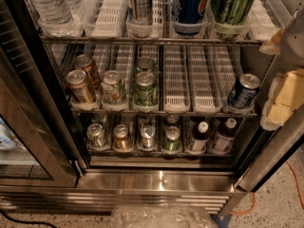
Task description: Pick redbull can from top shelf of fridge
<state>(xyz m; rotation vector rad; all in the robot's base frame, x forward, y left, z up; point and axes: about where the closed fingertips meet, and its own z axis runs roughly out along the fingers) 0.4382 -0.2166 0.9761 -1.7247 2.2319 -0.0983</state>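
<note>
The fridge (161, 180) stands open in front of me. On the top shelf (152, 40) the redbull can (141, 4), slim and silver with bluish panels, stands upright in a white lane tray; its top is cut off by the frame edge. A dark blue Pepsi can (190, 4) is to its right, then a green can (232, 4). My gripper (277, 72) is at the right edge, outside the fridge, right of and below the redbull can. Its yellowish fingers (280, 101) are spread apart and hold nothing.
Water bottles (50, 6) stand on the top shelf at left. Lower racks hold several cans (145, 87) and bottles (199, 136). The glass door (28, 127) at left is shut. Crumpled clear plastic (161, 217) and an orange cable (295, 184) lie on the floor.
</note>
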